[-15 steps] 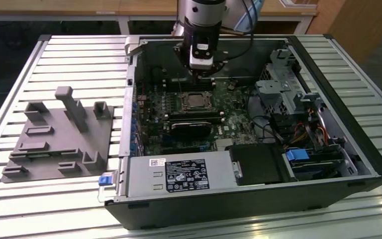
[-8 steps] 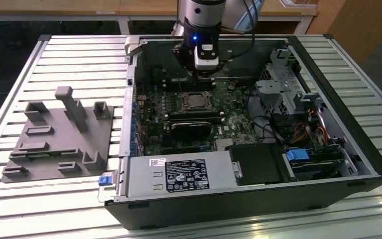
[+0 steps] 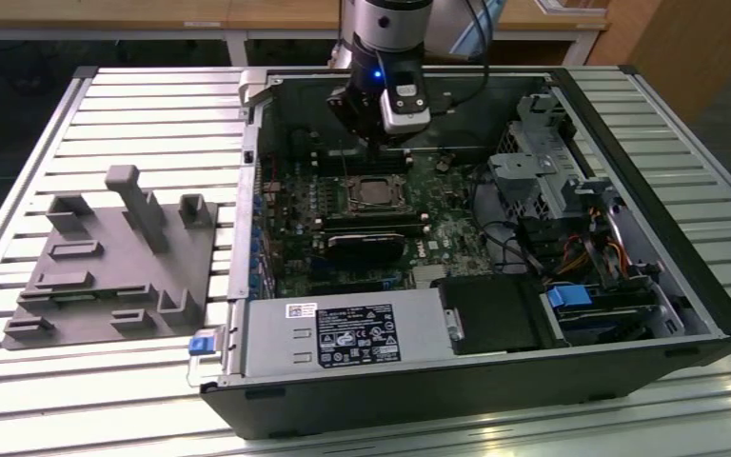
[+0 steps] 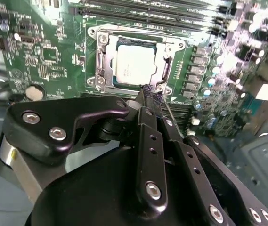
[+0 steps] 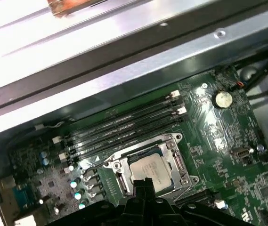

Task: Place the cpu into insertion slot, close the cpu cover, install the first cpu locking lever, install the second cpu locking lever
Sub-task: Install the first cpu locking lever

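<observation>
The gripper [image 4: 151, 92] stands low inside the open case [image 3: 467, 400]. Its two fingers are pressed together at the tips, with no gap that I can see between them. A thin wire lever [image 4: 169, 114] runs away right beside the tips; whether the jaws pinch it I cannot tell.

Just ahead of the jaws lies the cpu [image 4: 134, 63], flat in the slot [image 4: 138, 30]. The cover [image 4: 166, 68] is down around it, so the silvery top shows through the window. The tips hang over the near edge of the slot; whether they touch it I cannot tell.

In the first wrist view the gripper [image 5: 143, 181] has the cpu [image 5: 150, 168] directly before it. Beyond that come the memory slots [image 5: 124, 127], then the case wall [image 5: 138, 66], which closes the room on that side. To both sides of the jaws the board [image 4: 44, 56] is low and open.

In the exterior view the gripper [image 3: 385, 141] is above the board. A grey fixture [image 3: 111, 257] lies on the table [image 3: 35, 400], outside the case, on the exterior view's left.
</observation>
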`<move>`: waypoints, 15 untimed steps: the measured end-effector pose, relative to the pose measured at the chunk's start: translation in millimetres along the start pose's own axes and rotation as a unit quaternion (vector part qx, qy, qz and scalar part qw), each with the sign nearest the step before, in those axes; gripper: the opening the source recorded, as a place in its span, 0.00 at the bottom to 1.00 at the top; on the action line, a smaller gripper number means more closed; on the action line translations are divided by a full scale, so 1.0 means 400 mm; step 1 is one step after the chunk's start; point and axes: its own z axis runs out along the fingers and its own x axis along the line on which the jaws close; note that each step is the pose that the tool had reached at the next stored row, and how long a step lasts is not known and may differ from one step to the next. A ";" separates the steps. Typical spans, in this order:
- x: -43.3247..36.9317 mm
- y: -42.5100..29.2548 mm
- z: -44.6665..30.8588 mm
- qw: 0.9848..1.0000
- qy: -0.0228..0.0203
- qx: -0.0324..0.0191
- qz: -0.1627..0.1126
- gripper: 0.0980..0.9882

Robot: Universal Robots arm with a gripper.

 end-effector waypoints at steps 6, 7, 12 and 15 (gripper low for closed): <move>0.000 0.000 0.000 0.998 0.002 0.002 -0.055 0.01; 0.000 0.000 0.000 0.998 0.002 0.002 -0.064 0.01; 0.000 0.000 0.001 0.994 0.004 0.004 -0.109 0.01; 0.000 0.000 0.001 0.991 0.004 0.004 -0.133 0.01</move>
